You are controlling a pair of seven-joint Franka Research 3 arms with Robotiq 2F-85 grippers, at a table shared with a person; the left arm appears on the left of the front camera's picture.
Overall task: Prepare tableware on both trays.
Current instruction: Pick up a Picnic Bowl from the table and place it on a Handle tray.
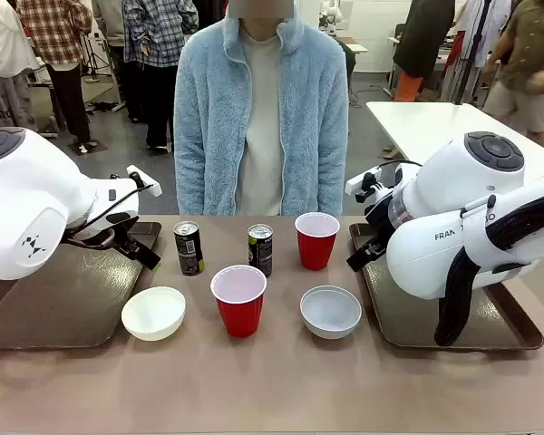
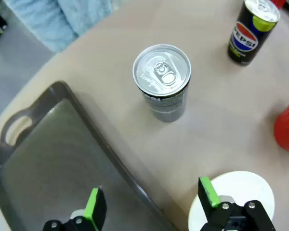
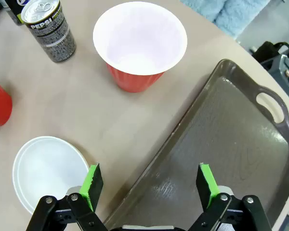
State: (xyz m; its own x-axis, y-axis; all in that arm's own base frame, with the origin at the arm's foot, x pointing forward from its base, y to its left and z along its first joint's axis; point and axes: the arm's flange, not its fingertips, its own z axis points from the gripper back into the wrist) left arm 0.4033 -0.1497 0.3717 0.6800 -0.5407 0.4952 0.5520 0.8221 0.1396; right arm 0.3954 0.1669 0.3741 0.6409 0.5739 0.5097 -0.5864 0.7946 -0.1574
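Our left end effector (image 2: 151,199) hangs with its jaws apart and nothing between them, over the inner rim of the left tray (image 2: 48,159). The nearer can (image 2: 162,82) stands just ahead and the cream bowl (image 2: 242,185) lies beside it. Our right end effector (image 3: 149,185) is likewise spread wide and empty above the inner rim of the right tray (image 3: 231,144), with the grey bowl (image 3: 45,171) to one side and the far cup (image 3: 139,43) beyond. The second can (image 1: 260,249) and the near cup (image 1: 239,299) stand in the middle of the surface (image 1: 272,381), and a person (image 1: 261,118) waits at its far edge. We judge the slim cans likeliest to topple if a jaw clips one on the way in. The light cups could skid or crush under a hard squeeze, and the bowls' sloping walls may slip out of a pinch. Both arms reaching for the crowded middle could also foul each other. We count two trays, two cans, two cups and two bowls, every piece on the surface between the trays and neither tray loaded yet.
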